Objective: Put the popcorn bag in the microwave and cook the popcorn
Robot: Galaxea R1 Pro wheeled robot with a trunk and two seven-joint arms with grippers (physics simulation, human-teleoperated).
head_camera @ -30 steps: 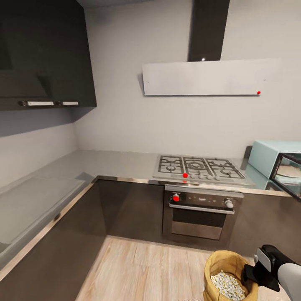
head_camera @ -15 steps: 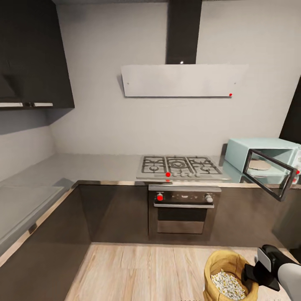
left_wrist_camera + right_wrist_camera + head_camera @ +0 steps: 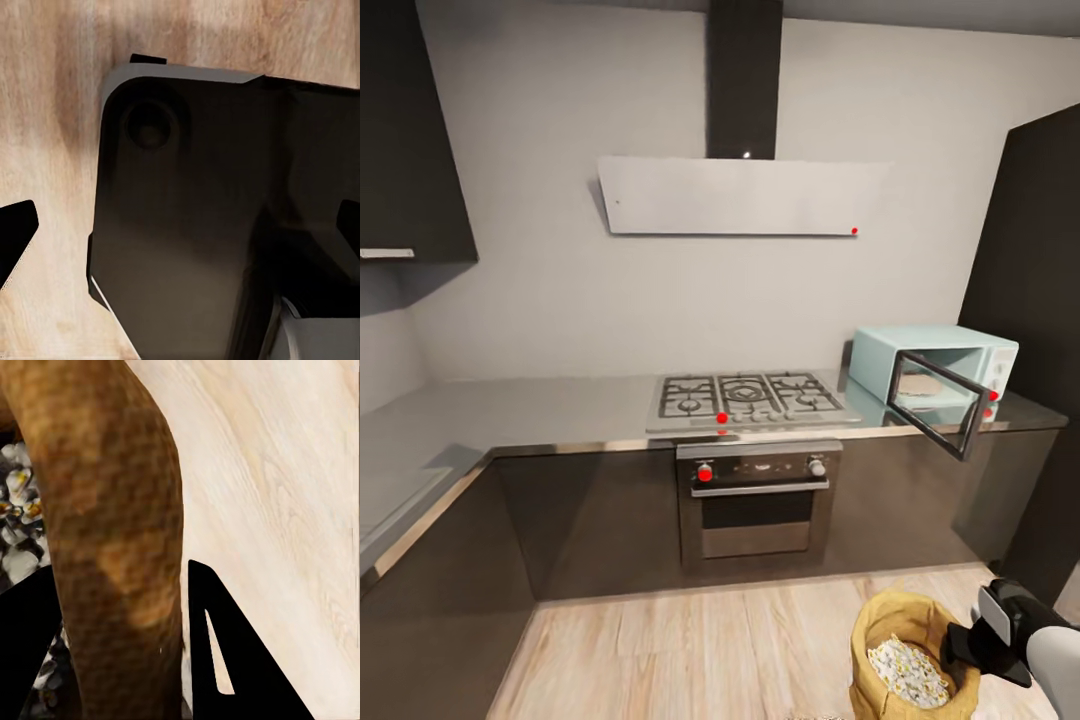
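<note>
Both microwave [image 3: 935, 375] and stove [image 3: 750, 398] sit further left than before.

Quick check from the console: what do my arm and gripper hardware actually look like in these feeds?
The right gripper is matte black and blocky, with a pale grey-white panel on top, on a rounded light-grey forearm. Its fingers are flat black wedges tapering to a point, one with a narrow slot. The left wrist view shows similar black fingertips.

No readable text, label, brand or number showed anywhere; the oven [image 3: 757, 493] panel carried a mark too small to read.
</note>
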